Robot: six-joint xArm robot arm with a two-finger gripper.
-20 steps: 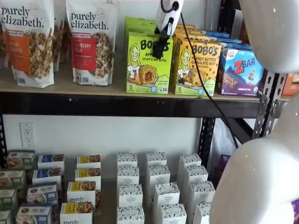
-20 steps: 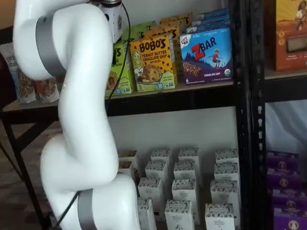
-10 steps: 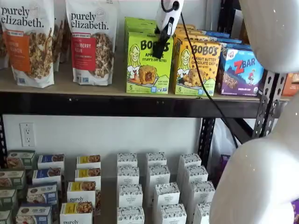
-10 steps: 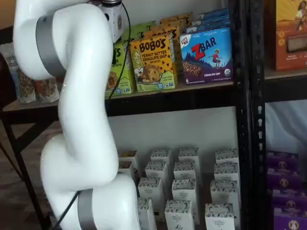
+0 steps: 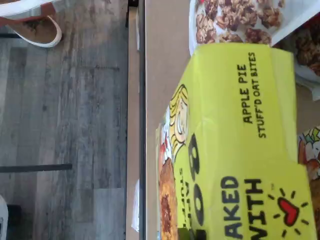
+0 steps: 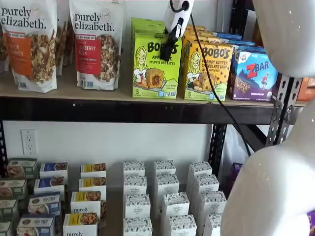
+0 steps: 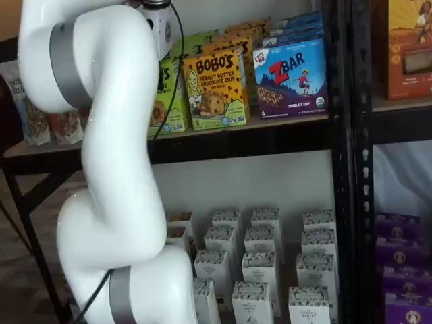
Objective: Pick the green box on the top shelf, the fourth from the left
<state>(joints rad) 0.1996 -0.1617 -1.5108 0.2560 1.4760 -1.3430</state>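
Over the last second I observe the green box (image 6: pixel 156 66) pushed slightly back from the top shelf (image 6: pixel 123 109) front edge, pincer (image 6: pixel 167 50) state indeterminable, so grasp unconfirmed.

Green box (image 6: pixel 156 66) glossy card; top shelf (image 6: pixel 69 91) matt wood.

Glossy white arm (image 7: pixel 108 135) with grey joint bands, white-bodied pincer (image 6: pixel 169 49), black cable (image 6: pixel 216 93).

The green box (image 6: pixel 156 65) has shifted slightly back on the top shelf (image 6: pixel 123 109).
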